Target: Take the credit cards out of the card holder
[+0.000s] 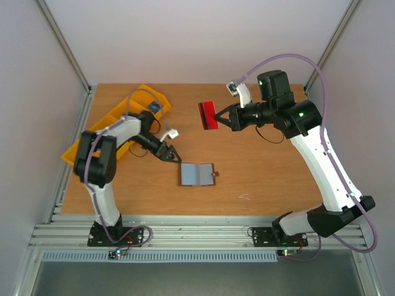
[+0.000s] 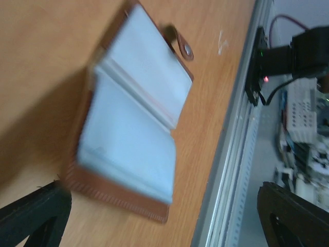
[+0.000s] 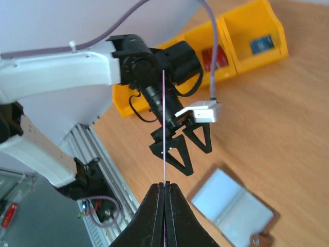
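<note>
The card holder (image 1: 197, 174) lies open on the table, grey-blue lining up and its clasp tab to the right. It fills the left wrist view (image 2: 134, 118), blurred, and shows again in the right wrist view (image 3: 231, 206). Just above and left of it hangs my left gripper (image 1: 171, 154) (image 2: 164, 226) (image 3: 182, 149), open wide and holding nothing. A red credit card (image 1: 208, 115) is held above the far middle of the table with my right gripper (image 1: 221, 117) (image 3: 164, 185) shut on it. That card appears edge-on as a thin line (image 3: 164, 128).
Yellow bins (image 1: 117, 123) (image 3: 226, 46) stand along the table's far left. One holds a red card (image 3: 218, 56), another a small blue item (image 3: 262, 43). The metal rail at the table's near edge (image 2: 231, 170) runs close to the card holder.
</note>
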### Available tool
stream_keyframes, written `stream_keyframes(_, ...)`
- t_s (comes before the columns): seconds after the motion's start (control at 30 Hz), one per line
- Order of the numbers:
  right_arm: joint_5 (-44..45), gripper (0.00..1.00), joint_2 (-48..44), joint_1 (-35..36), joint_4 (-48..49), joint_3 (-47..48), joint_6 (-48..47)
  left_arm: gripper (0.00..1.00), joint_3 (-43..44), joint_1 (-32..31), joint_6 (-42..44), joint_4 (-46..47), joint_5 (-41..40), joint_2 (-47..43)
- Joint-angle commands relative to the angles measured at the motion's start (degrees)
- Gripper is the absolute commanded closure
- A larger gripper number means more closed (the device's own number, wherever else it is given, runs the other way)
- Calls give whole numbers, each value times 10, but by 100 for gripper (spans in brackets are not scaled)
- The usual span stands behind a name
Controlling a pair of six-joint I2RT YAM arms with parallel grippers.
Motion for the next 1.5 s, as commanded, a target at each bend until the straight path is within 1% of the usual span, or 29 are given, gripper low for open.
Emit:
stream_keyframes(0.0, -52, 99, 10, -4, 109, 48, 23, 1, 43, 45, 25, -35, -28, -135)
stream_keyframes(0.07, -69, 99, 25, -3, 104, 85, -8, 1, 73, 50, 49, -76, -49, -195)
stream_keyframes(0.13, -72, 99, 49, -1, 57, 135, -63, 1, 112, 50, 74, -120, -72, -261)
stream_keyframes(0.23, -74, 99, 71, 11, -28, 187, -191, 1, 199, 50, 108, -188, -95, -335)
stream_keyframes(0.3, -86, 99, 62, 16, -39, 169, -272, 1, 273, 50, 141, -254, -83, -361)
stream_keyframes(0.33, -83, 99, 54, 19, -22, 143, -300, 1, 313, 50, 156, -296, -68, -365)
stream_keyframes(0.4, -71, 99, 37, 30, 10, 108, -344, 3, 387, 43, 213, -373, -41, -365)
stream_keyframes(0.43, -69, 99, 32, 37, 19, 98, -363, 4, 417, 32, 225, -395, -41, -365)
stream_keyframes(0.5, -88, 99, 30, 48, 27, 93, -394, 12, 450, -4, 219, -391, -68, -367)
stream_keyframes(0.53, -109, 99, 32, 51, 24, 94, -417, 17, 457, -29, 189, -377, -96, -368)
stream_keyframes(0.6, -124, 99, 35, 64, 36, 91, -421, 27, 467, -68, 152, -362, -128, -362)
stream_keyframes(0.63, -125, 99, 37, 70, 41, 88, -425, 29, 474, -80, 145, -365, -133, -354)
stream_keyframes(0.73, -97, 99, 47, 97, 36, 85, -453, 29, 494, -107, 147, -363, -169, -329)
stream_keyframes(0.83, -80, 99, 56, 116, 15, 90, -472, 34, 521, -113, 125, -338, -207, -305)
stream_keyframes(0.97, -55, 99, 63, 132, 2, 92, -482, 34, 529, -113, 139, -342, -203, -292)
stream_keyframes(1.07, -25, 99, 82, 147, -28, 115, -493, 35, 530, -113, 151, -342, -204, -280)
stream_keyframes(1.1, -23, 99, 89, 148, -32, 122, -493, 38, 531, -113, 152, -343, -201, -277)
stream_keyframes(1.13, -20, 99, 93, 149, -34, 126, -491, 43, 532, -113, 152, -345, -195, -275)
stream_keyframes(1.23, -9, 99, 101, 149, -30, 133, -490, 62, 528, -114, 163, -354, -180, -272)
stream_keyframes(1.3, -6, 99, 107, 151, -30, 138, -491, 73, 522, -114, 165, -353, -176, -271)
stream_keyframes(1.33, 0, 99, 109, 150, -30, 141, -491, 76, 520, -114, 164, -351, -174, -271)
stream_keyframes(1.47, 6, 99, 116, 150, -31, 145, -492, 78, 504, -114, 151, -340, -167, -271)
